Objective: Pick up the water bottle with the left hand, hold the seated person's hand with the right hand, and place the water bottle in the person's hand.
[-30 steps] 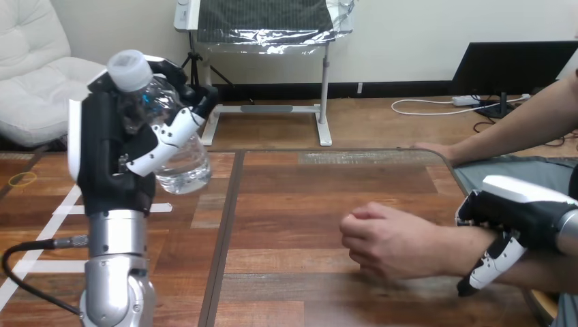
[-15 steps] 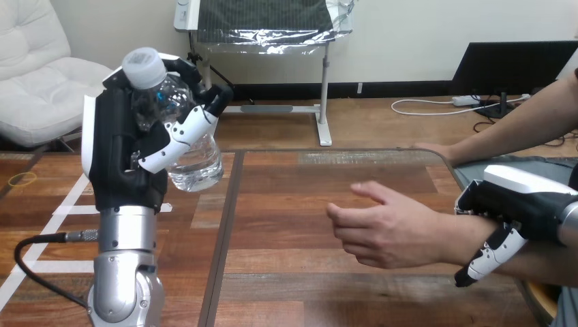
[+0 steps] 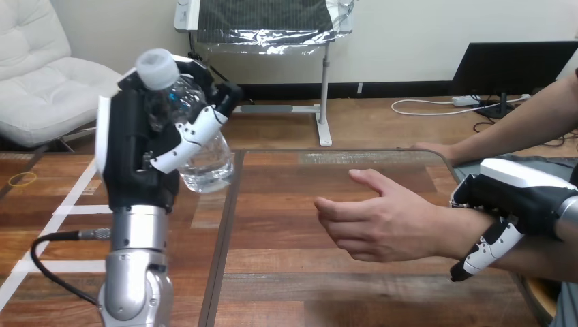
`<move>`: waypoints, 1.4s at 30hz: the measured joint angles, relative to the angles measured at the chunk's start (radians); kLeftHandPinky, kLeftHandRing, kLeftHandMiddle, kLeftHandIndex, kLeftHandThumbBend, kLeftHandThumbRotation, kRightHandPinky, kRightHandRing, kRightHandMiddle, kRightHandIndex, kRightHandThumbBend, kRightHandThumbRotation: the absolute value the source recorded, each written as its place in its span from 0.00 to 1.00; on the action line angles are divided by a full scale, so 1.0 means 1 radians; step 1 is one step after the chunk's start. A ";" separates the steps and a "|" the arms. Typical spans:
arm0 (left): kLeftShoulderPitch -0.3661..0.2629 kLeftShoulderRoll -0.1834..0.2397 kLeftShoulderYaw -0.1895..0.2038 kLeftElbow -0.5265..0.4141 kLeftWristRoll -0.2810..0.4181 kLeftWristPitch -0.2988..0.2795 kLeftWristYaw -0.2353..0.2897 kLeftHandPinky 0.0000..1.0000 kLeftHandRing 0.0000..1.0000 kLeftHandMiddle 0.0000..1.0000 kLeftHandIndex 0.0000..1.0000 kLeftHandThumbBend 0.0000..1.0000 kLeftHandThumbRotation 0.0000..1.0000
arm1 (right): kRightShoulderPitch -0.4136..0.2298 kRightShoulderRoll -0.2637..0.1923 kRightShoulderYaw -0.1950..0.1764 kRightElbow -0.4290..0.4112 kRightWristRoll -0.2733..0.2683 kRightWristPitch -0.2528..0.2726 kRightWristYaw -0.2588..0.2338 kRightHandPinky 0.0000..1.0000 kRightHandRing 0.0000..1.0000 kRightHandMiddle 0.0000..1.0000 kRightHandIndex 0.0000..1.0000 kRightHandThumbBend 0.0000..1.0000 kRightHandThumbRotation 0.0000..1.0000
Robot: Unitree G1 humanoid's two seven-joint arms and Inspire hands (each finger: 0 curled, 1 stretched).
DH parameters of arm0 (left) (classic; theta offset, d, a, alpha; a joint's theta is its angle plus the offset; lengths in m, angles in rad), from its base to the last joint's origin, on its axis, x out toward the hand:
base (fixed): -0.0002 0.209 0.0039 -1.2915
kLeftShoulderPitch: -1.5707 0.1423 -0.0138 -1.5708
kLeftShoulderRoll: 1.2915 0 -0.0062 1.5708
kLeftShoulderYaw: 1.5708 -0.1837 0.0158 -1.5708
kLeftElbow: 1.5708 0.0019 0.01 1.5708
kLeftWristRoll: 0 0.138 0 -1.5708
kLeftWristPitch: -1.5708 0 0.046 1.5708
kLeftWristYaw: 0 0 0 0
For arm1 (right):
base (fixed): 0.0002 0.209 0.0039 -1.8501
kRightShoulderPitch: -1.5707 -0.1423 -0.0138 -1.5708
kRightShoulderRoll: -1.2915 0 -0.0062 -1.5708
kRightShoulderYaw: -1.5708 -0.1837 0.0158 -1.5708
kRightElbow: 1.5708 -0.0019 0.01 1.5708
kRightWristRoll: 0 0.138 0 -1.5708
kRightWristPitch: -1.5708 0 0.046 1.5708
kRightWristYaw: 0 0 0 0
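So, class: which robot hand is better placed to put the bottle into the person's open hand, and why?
Left. The left hand grips the water bottle above the table, with open space between it and the person's hand; the right hand is curled round the person's wrist.

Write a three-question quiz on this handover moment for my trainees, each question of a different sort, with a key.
1. True or false: the water bottle already lies in the person's hand.
2. The right hand has its fingers curled round: A the water bottle; B the person's wrist; C nothing.
3. Fill in: the bottle is gripped, cap uppermost, by the ____ hand.
Key: 1 false; 2 B; 3 left, meaning the left hand.
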 measured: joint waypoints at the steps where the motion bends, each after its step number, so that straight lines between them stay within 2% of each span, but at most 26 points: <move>1: 0.000 -0.002 -0.002 0.003 0.002 0.000 0.001 0.22 0.29 0.35 0.39 0.58 0.00 | -0.001 0.001 0.000 0.000 0.000 0.000 0.000 0.15 0.21 0.29 0.32 0.82 0.00; 17: -0.003 -0.039 -0.038 0.054 0.007 0.020 0.000 0.22 0.29 0.35 0.38 0.57 0.00 | -0.018 0.025 0.006 -0.007 -0.022 0.035 0.000 0.14 0.20 0.28 0.31 0.82 0.00; 25: -0.015 -0.041 -0.058 0.083 -0.036 0.047 -0.012 0.24 0.30 0.36 0.39 0.54 0.00 | -0.029 0.038 0.009 -0.007 -0.029 0.038 -0.001 0.14 0.19 0.27 0.31 0.82 0.00; 32: -0.029 -0.041 -0.072 0.108 -0.076 0.061 -0.017 0.25 0.31 0.37 0.40 0.58 0.00 | -0.043 0.052 0.014 -0.007 -0.032 0.043 -0.001 0.15 0.20 0.28 0.32 0.82 0.00; 42: -0.042 -0.042 -0.099 0.149 -0.102 0.063 -0.020 0.26 0.32 0.38 0.41 0.63 0.00 | -0.071 0.084 0.033 -0.019 -0.055 0.080 -0.002 0.17 0.23 0.31 0.33 0.82 0.00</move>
